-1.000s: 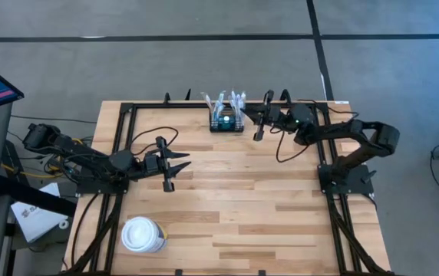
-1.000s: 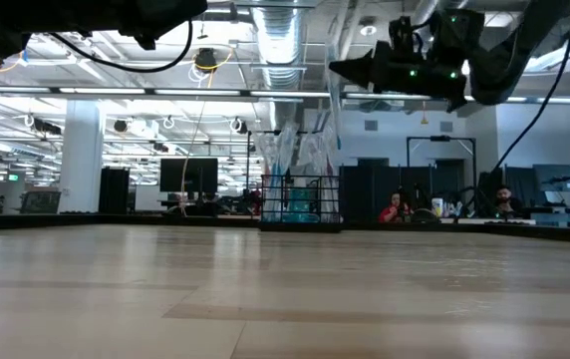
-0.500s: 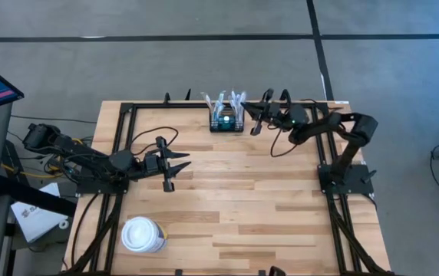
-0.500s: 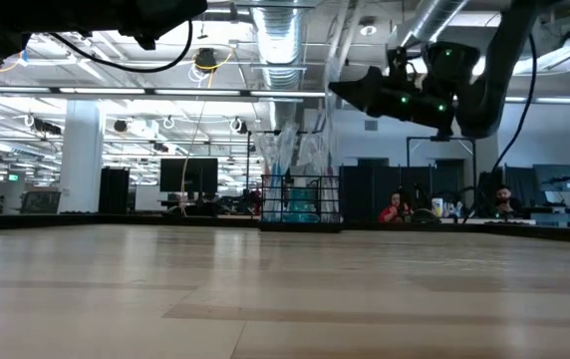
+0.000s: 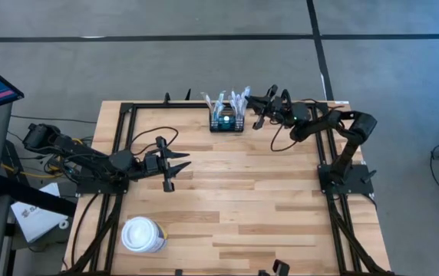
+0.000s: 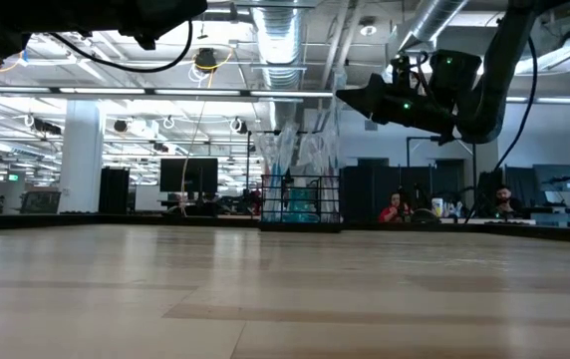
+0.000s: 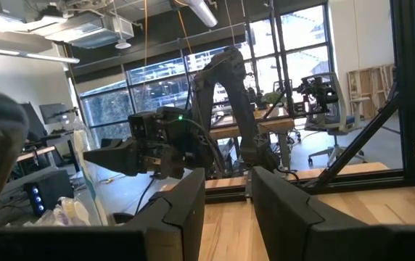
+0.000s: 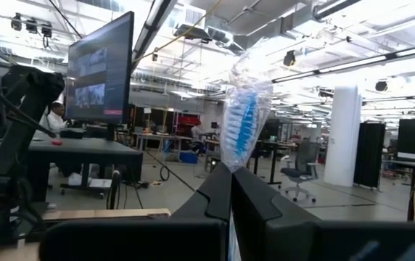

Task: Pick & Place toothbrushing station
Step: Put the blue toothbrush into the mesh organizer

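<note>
A: Where was the station (image 5: 226, 121) seen, and why was it thought to be there?

B: It was seen upright at the far edge of the table (image 5: 227, 207), about midway along it, with wrapped brushes (image 5: 231, 100) stood in its compartments. It was judged to be at its pick-up spot, not yet lifted.

A: And the right gripper (image 5: 256, 115)?

B: It was held just beside the station, on the station's right as seen from above. In the low view it (image 6: 343, 96) was carried well above the table, higher than the brush tops. Its fingers (image 8: 211, 192) were seen pressed almost together, with only a thin slit between them, and a wrapped brush was held between the tips. The brush's head (image 8: 242, 119) was seen just above the tips, and the gripper was judged to be aimed across the top of the station.

A: Could a grasp be made from there?

B: Probably not as it was. The fingers would need to be spread and the gripper lowered before the mesh wall could be taken.

A: The left gripper (image 5: 179, 163)?

B: It was parked over the table's left half, well apart from the station, its fingers (image 7: 175, 210) spread and empty. It was judged to be waiting
</note>
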